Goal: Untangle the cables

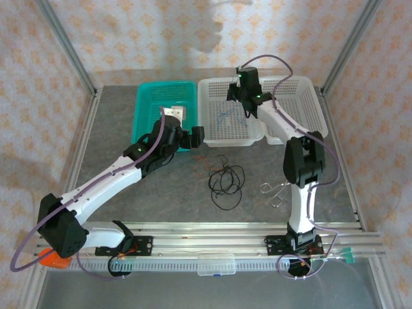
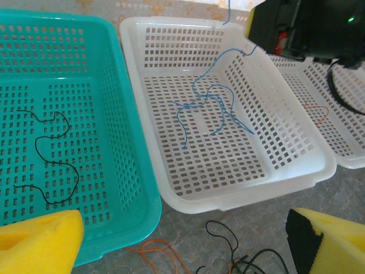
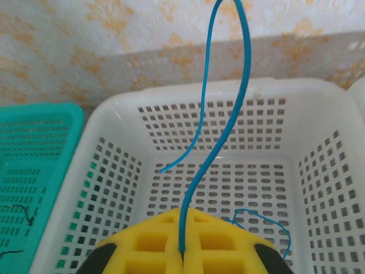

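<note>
Right gripper (image 3: 182, 254) fingers pinch a thin blue cable (image 3: 183, 228) above the white perforated plastic basket (image 3: 296, 85); left gripper (image 2: 182, 245) fingers spread wide.

In the right wrist view the blue cable (image 3: 228, 114) runs out past the top edge. Its lower end vanishes into the seam between the pressed-together yellow pads (image 3: 154, 240) of the right claw (image 3: 182, 254).

In the left wrist view the bottom edge cuts the 2 pads of the left claw (image 2: 185, 228), the black cable loops (image 2: 251, 260) and the orange cable (image 2: 162, 251). The right arm's black housing (image 2: 296, 23) hides the far right corner of the white basket (image 2: 239, 193). The left edge crops the teal basket (image 2: 122, 160).

From above, the blue strands (image 1: 225, 119) are too faint to trace, and the left arm (image 1: 161, 141) covers the teal basket's near right corner.
</note>
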Tool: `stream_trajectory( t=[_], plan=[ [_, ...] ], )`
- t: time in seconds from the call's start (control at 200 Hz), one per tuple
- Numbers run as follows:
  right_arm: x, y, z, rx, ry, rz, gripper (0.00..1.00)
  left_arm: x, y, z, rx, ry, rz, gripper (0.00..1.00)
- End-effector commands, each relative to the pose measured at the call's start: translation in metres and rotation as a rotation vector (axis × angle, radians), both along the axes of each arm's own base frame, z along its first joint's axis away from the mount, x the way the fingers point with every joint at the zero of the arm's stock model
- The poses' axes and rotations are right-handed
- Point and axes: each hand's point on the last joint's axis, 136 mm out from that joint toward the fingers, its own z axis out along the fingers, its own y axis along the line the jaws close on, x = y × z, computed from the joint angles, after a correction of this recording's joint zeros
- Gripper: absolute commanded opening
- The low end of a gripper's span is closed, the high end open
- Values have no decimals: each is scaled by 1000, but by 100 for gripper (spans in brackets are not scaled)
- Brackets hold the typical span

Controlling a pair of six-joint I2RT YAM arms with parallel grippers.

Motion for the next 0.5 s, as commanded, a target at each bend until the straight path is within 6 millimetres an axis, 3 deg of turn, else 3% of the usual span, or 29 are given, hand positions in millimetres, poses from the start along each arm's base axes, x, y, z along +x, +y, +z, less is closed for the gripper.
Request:
stream_trajectory(
  t=[0.0, 0.14, 0.225, 0.39, 0.496],
  plan=[
    [6, -1, 1, -20, 16, -17, 0, -2, 7, 2, -13, -9, 26, 94],
    [12, -2, -10, -46, 45, -26, 9, -5, 9, -4, 2, 4, 24, 94],
    [13, -2, -8, -47, 41, -25, 22, -8, 9, -7, 7, 10, 17, 94],
    [14, 0, 13, -39, 1, -14, 53, -11, 10, -12, 20, 17, 12, 93],
    [10, 2, 29, -22, -19, 3, 56, -13, 8, -14, 30, 20, 2, 93]
  ],
)
